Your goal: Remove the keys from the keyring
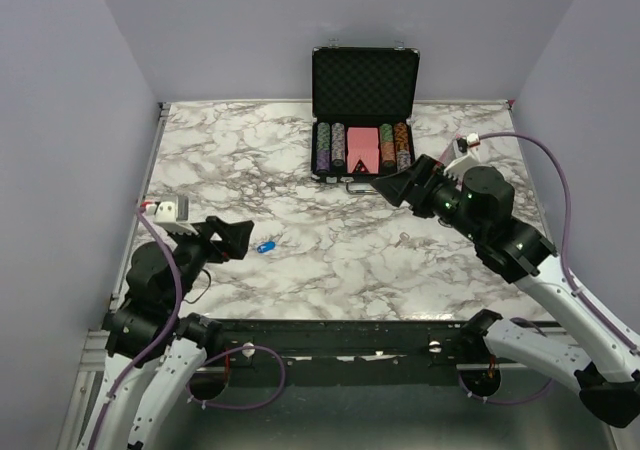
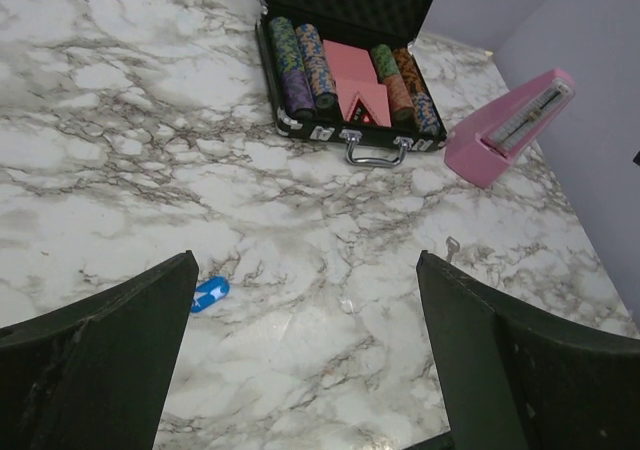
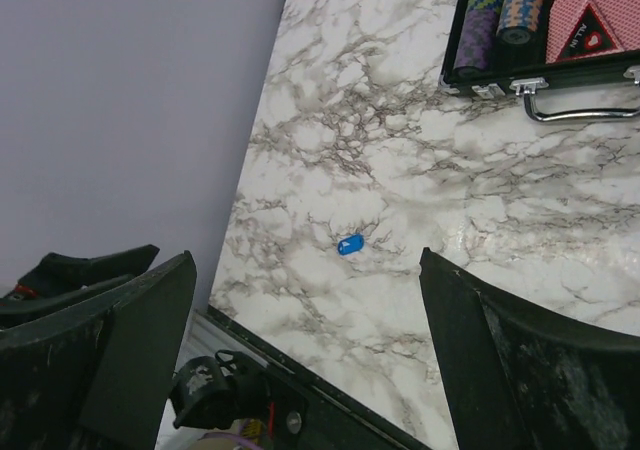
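Note:
The keyring's tag, a tiny bright blue oval piece [image 1: 265, 247], lies flat on the marble table [image 1: 300, 150] near its front left. My left gripper [image 1: 247, 240] hovers just left of it, open; in the left wrist view the blue piece [image 2: 210, 294] sits beside the left finger [image 2: 120, 350], and nothing lies in the left gripper [image 2: 305, 262]. A tiny silvery metal piece [image 2: 452, 245], a key as far as I can tell, lies apart at mid-table [image 1: 403, 238]. My right gripper [image 1: 395, 178] hangs open, high over the table; its view shows the blue piece [image 3: 349, 244] far below.
An open black chip case [image 1: 363, 80] with rows of chips and pink cards stands at the back centre, its silver handle [image 2: 376, 151] facing forward. A pink wedge-shaped object [image 2: 510, 125] stands right of it. Grey walls close in on both sides.

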`<state>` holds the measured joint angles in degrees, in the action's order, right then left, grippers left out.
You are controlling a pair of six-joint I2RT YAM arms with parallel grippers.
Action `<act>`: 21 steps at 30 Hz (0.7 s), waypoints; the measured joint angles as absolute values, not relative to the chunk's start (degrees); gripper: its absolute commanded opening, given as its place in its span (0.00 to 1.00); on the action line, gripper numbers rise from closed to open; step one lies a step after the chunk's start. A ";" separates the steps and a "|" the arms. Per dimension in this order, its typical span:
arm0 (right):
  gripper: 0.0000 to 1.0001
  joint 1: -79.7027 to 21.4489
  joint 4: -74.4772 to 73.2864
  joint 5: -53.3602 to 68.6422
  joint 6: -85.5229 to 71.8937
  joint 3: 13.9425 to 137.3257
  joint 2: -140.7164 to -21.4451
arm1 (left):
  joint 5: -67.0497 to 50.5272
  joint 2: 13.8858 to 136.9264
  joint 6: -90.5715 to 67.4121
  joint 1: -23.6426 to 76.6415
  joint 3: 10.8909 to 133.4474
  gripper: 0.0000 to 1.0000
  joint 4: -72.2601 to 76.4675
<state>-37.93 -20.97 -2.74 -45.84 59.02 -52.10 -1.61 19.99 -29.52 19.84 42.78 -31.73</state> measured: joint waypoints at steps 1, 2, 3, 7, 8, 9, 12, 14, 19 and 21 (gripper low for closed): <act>1.00 -37.93 -20.29 -2.92 -46.85 57.80 -51.00 | -0.91 18.04 -29.52 19.84 41.36 0.99 -31.42; 1.00 -37.93 -19.77 -3.11 -47.79 56.90 -50.09 | -0.03 15.59 -29.47 19.84 39.55 0.99 -30.74; 1.00 -37.93 -19.33 -3.18 -48.56 56.21 -49.34 | 0.49 14.17 -29.41 19.84 38.44 0.99 -30.39; 1.00 -37.93 -19.66 -3.62 -50.87 54.28 -46.41 | 2.15 8.38 -28.86 19.84 33.71 0.99 -29.91; 1.00 -37.93 -20.01 -3.86 -51.24 53.69 -45.32 | 2.26 8.03 -28.73 19.84 33.34 0.99 -29.98; 1.00 -37.93 -20.62 -4.25 -51.51 53.06 -44.12 | 2.46 7.38 -28.60 19.84 32.86 0.99 -30.04; 1.00 -37.93 -24.36 -6.20 -52.40 51.79 -40.18 | 3.31 5.91 -28.45 19.84 31.75 0.99 -30.52; 1.00 -37.93 -27.83 -7.79 -52.69 51.62 -38.41 | 4.05 5.08 -28.36 19.84 31.14 0.99 -30.81; 1.00 -37.93 -37.65 -11.92 -54.35 50.59 -35.59 | 4.78 4.95 -27.83 19.84 30.65 0.99 -31.05; 1.00 -37.93 -40.95 -13.28 -55.42 49.63 -34.63 | 4.84 5.10 -27.59 19.84 30.50 0.99 -31.05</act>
